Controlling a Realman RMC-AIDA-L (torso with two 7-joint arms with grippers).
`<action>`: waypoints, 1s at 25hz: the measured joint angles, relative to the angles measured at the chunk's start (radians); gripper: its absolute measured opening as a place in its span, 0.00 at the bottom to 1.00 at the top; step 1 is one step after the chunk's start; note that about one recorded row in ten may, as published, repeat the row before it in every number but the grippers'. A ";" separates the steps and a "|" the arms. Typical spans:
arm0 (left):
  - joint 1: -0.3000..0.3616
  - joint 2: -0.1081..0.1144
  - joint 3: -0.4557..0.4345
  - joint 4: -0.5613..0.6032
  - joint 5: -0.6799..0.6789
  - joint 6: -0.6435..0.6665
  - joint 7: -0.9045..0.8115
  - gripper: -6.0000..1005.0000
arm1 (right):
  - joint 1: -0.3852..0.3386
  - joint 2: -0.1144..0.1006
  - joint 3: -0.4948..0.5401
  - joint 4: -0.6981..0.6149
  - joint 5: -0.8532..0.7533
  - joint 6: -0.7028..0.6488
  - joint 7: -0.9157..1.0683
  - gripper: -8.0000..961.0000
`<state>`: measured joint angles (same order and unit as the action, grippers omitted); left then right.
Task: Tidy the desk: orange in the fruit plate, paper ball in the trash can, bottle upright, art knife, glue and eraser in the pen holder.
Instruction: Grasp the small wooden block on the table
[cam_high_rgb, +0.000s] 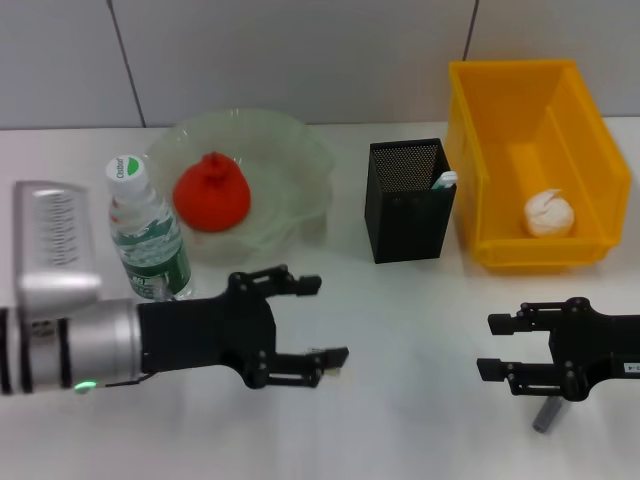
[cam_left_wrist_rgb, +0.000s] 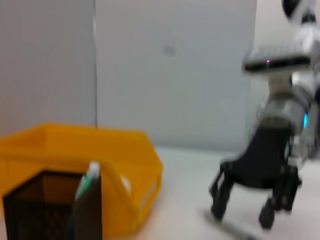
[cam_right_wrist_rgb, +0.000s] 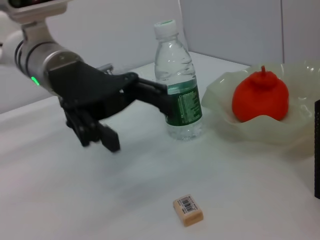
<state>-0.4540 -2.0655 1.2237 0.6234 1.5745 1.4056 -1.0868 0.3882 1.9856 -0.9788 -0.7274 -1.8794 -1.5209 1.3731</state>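
Trash can: bright yellow bin at the far right of the table, the paper ball lying inside.
Fruit plate: ruffled pale-green bowl at the far left, holding the orange.
Left gripper: fingers spread, holding nothing, low over the table just in front of the bottle.
Right gripper: fingers apart and empty, in front of the trash can, a small grey cylinder just beside it.
Pen holder: black mesh cup between plate and bin.
Bottle: upright, beside the plate.
Eraser: flat on the table, near the bottle, apart from the left gripper.
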 joint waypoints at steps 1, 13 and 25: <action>0.000 0.000 0.000 0.000 0.000 0.000 0.000 0.87 | 0.000 0.000 0.000 0.000 0.000 0.000 0.000 0.67; -0.127 -0.007 0.078 0.063 0.268 -0.128 -0.189 0.87 | 0.002 0.027 0.004 -0.016 -0.059 0.001 0.010 0.67; -0.154 -0.009 0.179 0.076 0.318 -0.242 -0.271 0.84 | -0.008 0.060 0.004 -0.099 -0.121 0.013 0.011 0.66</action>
<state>-0.6079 -2.0742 1.4031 0.6996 1.8920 1.1639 -1.3575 0.3804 2.0460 -0.9744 -0.8266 -2.0005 -1.5084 1.3840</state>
